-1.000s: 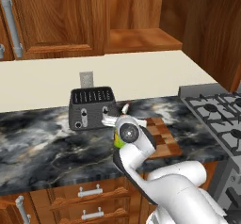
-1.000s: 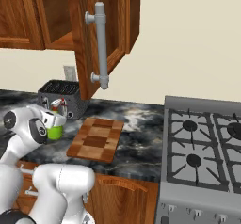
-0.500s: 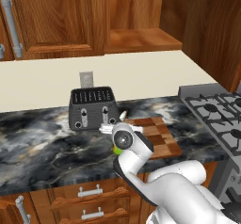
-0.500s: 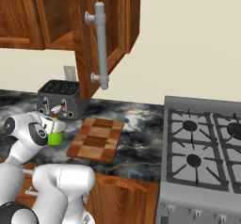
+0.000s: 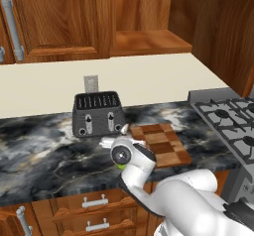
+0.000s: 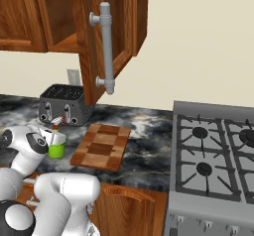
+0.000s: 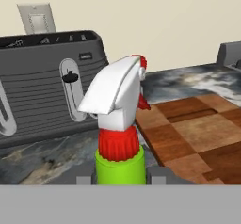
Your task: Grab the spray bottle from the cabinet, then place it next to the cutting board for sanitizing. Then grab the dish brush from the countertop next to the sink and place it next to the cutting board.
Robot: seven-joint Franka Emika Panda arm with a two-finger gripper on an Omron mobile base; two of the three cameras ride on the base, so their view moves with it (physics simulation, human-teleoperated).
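Spray bottle (image 7: 119,124) sits right between our pincer (image 7: 120,178) tips, jaws narrowed onto its green body just below the red collar; white spray head w/ red tip points away from us, toward the toaster (image 7: 47,86). From the right base view the bottle (image 6: 56,145) hangs at the pincer (image 6: 51,142) low over the dark marble tabletop (image 6: 144,126), its base at or just above the slab; we can't tell if it's touching.

What's changed over the last sec: we've brought the bottle down, from level w/ the toaster's upper half to near the slab, and a little toward the front edge. Jaw gap hasn't changed, so grip is the same as it was.

Rel. to the pincer: cutting board (image 6: 100,146) lies just to the right, close but apart from the bottle; toaster (image 6: 63,104) is beyond, toward the wall; stove (image 6: 213,150) is well off to the right, past the board. The wall cabinet door (image 6: 101,36) stands open above and beyond us.

What it means: we judge the carry is basically done and we're at the set-down for part one. The bottle is already beside the board, so what's left is prob. a short drop, open up, back off. Main risk as we see it: a tall narrow bottle could tip if let go above the slab. Dish brush part not yet started.
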